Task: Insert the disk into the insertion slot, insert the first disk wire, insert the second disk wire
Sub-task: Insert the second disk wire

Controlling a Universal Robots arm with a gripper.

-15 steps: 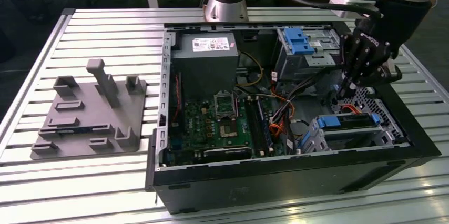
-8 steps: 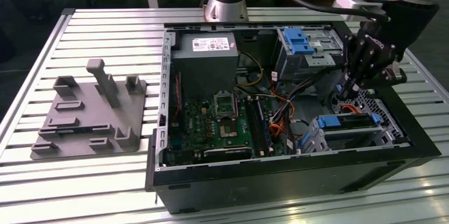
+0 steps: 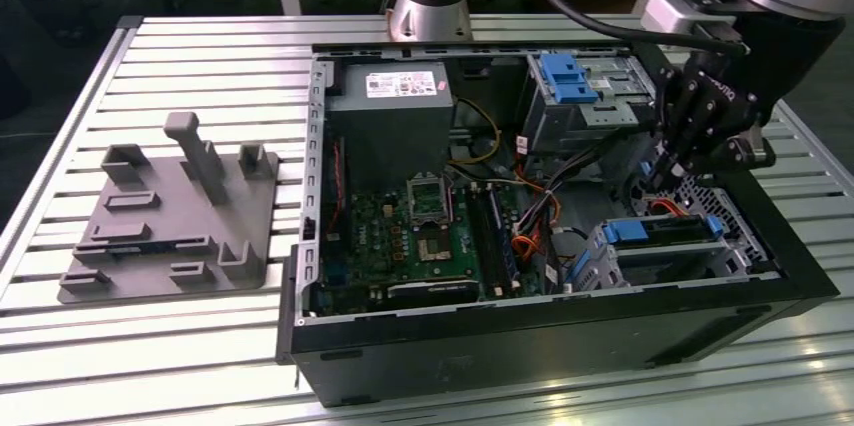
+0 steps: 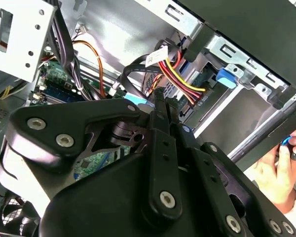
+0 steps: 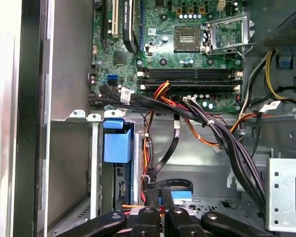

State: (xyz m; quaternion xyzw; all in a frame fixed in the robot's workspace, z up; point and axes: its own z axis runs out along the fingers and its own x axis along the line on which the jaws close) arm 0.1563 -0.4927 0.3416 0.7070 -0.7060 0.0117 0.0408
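1. The open computer case (image 3: 534,346) lies on the slatted metal worktop (image 3: 200,56), with a grey fixture plate (image 3: 167,226) at the case's 9 o'clock in the exterior view
2. The disk (image 3: 674,236) in its blue carrier sits in the insertion slot (image 3: 667,256), a small metal cage in the case's 4 o'clock corner in the exterior view; in the first wrist view the blue carrier tab (image 5: 117,143) shows at the cage's edge
3. The tool (image 3: 663,178) hangs just above the disk's 12 o'clock end in the exterior view, its black fingers (image 5: 160,210) pressed together with no gap seen; whether they pinch a wire I cannot tell
4. A light blue connector (image 5: 180,193) lies right at the fingertips in the first wrist view, under a looped black cable (image 5: 172,182)
5. Red, yellow and black wires (image 4: 175,74) run to the drive cage in the second wrist view
6. A person's hand (image 4: 281,173) rests outside the case wall in the second wrist view
7. The motherboard (image 3: 414,236) covers only the left part of the case floor in the exterior view, a grey power-supply box (image 3: 394,86) at its 12 o'clock
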